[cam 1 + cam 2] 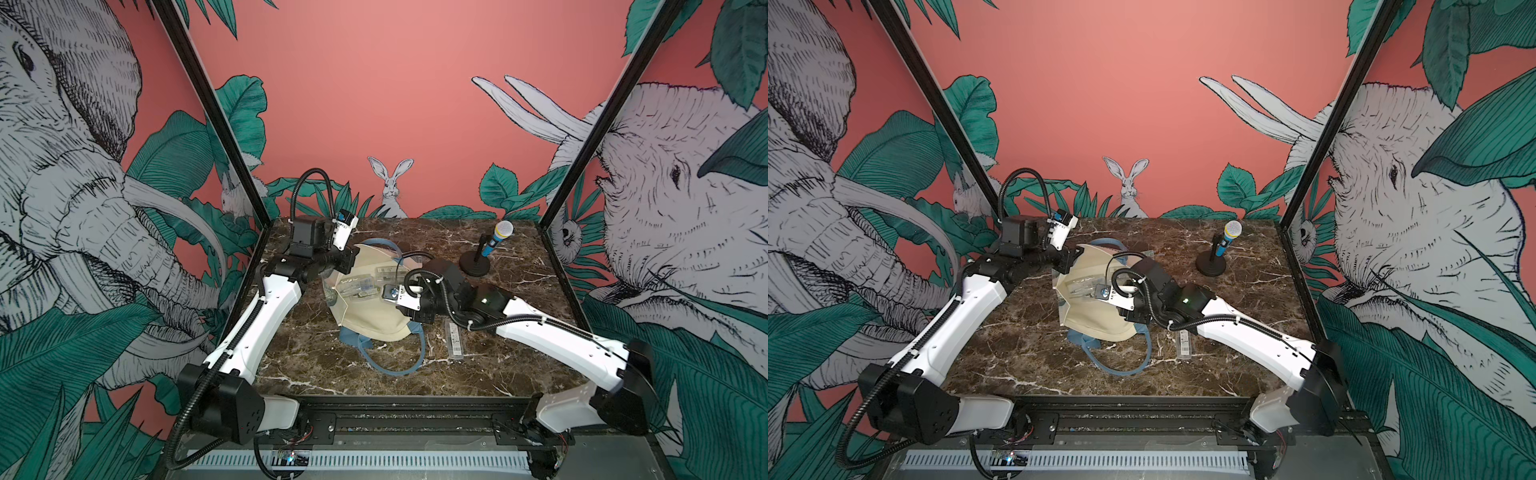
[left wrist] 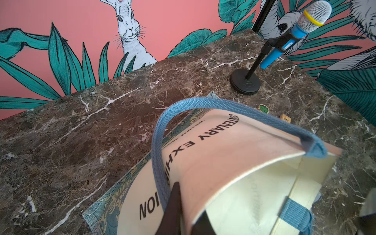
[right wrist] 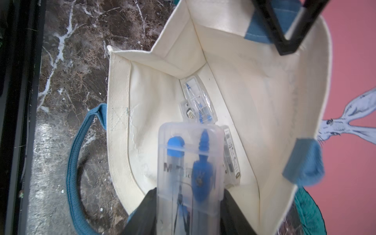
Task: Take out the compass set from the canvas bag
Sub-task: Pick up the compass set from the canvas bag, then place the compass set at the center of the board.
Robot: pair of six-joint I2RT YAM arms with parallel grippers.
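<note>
Clear plastic fills the near end of the right wrist view: the compass set [image 3: 190, 173], a see-through case with blue parts inside, sits lengthwise between the jaws of the right gripper [image 3: 189, 205]. Both jaws press on its long sides, part-way spread and pinching it. Its free end points out ahead of the jaws, over the open mouth of the canvas bag [image 3: 254, 91]; I cannot tell whether the case is clear of the rim. Beyond the jaws, deeper in the bag, lie a second clear case [image 3: 198, 101] and a third clear case [image 3: 231, 158] just beside the held one.

At the opposite rim, the left gripper [image 2: 187, 211] has its jaws pressed together on the bag's wall, one finger outside on the printed lettering, one inside, next to a blue strap handle [image 2: 160, 142]. This holds the mouth open.

In both top views the bag rests on the marble table [image 1: 316, 353] between the two grippers, and a microphone on a stand [image 1: 494, 245] stands well apart behind the right gripper
</note>
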